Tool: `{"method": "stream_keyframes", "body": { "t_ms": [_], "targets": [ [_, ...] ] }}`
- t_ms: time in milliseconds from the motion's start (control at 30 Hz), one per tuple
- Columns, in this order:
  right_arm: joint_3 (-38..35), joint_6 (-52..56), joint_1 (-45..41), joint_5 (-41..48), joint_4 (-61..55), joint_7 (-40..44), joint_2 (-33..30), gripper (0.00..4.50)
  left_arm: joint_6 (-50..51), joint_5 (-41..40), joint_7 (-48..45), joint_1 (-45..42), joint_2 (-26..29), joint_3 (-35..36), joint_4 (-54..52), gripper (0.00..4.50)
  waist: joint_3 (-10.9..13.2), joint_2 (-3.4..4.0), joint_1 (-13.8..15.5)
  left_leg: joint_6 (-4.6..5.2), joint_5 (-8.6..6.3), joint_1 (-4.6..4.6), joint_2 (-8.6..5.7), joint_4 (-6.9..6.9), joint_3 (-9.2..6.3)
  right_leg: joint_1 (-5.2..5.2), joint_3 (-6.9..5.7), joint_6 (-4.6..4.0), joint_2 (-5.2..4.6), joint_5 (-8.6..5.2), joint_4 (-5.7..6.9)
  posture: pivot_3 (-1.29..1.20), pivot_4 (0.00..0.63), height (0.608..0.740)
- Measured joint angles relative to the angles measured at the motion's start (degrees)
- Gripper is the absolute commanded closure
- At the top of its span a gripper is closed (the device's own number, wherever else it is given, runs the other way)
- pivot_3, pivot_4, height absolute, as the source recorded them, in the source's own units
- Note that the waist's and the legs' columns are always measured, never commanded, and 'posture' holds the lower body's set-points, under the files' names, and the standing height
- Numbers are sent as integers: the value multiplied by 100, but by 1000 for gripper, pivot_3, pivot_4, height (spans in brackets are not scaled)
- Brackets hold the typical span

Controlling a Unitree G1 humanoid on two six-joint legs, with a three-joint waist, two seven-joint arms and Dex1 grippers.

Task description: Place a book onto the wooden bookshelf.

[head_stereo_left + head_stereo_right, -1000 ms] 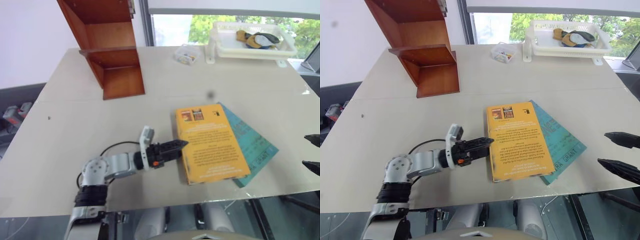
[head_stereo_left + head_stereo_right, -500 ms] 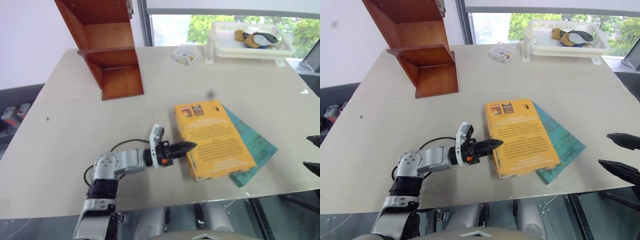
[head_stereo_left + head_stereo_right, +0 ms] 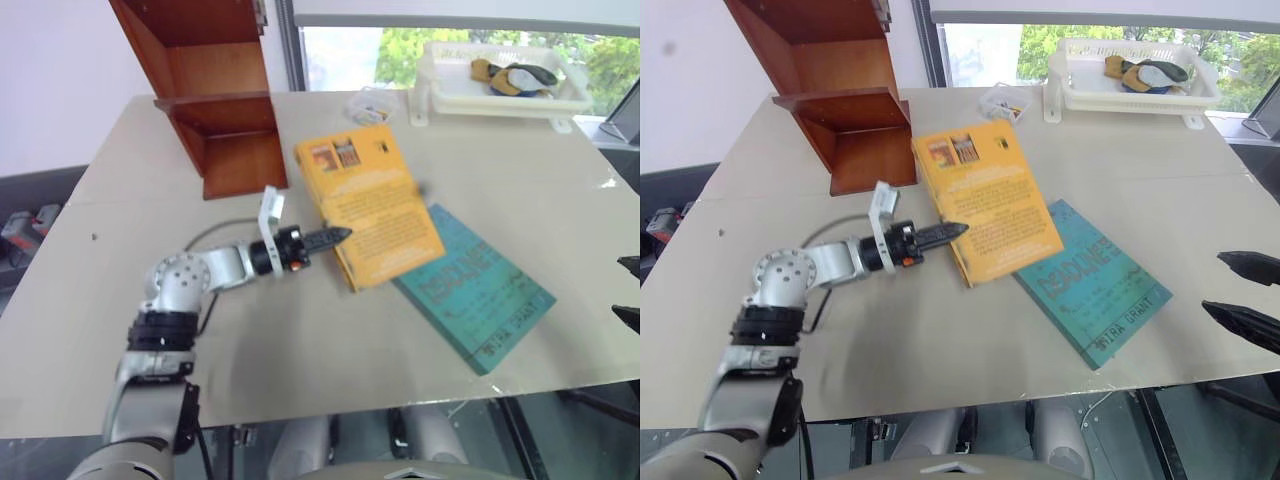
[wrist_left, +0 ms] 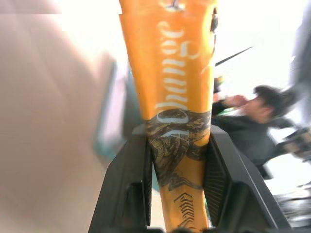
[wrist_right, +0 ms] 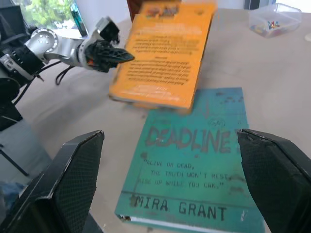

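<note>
Left gripper (image 3: pixel 335 237), frame centre, pinches the book (image 3: pixel 368 208) at its spine edge; thick, stiff, probably heavy enough to sag.

The left hand (image 3: pixel 335 237) clamped the book (image 3: pixel 368 210), lifting it off the teal book (image 3: pixel 476 295).

Beige table (image 3: pixel 330 350) before a bright window (image 3: pixel 400 50) with green trees, white wall (image 3: pixel 60 90) left

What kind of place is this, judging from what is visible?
Probably an indoor lab or office set up for robot trials, beside a window with trees outside. A large beige table holds a wooden bookshelf, a teal book and a white tray.
</note>
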Motion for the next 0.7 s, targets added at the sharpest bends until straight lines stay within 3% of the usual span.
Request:
{"method": "stream_keyframes", "body": {
  "t_ms": [133, 233, 600, 700],
  "targets": [
    [66, -1, -326, 155, 233, 10, 29, 0, -1351, 1523, -902, -593, 189, -621, 87, 3103, 8, -10, 12, 6, -3, -15, -1, 1, -10, -1, -10, -2, -5, 3, -15, 0, 150, 740],
    [229, 5, -592, 348, 365, 10, 105, 0, -2611, 2798, -1038, -1325, 201, -871, 294, 3103, 15, -15, 12, 12, -7, -21, -1, 0, -14, -1, -13, 0, -12, 5, -25, 0, 150, 740],
    [481, 8, -1231, 664, 1011, 25, 194, 0, -5646, 5777, -853, -2712, 171, -1467, 1287, 3103, 20, -13, 11, 18, -10, -102, -7, 7, -24, -52, -23, 57, -20, 35, -66, 0, 150, 740],
    [513, 9, -1307, 717, 1147, 28, 230, 0, -6077, 6152, -724, -3031, 199, -1467, 1438, 3103, 19, -11, 14, 17, -10, -103, -13, 7, -25, -52, -23, 60, -29, 37, -62, 0, 150, 740]
  ]
}}
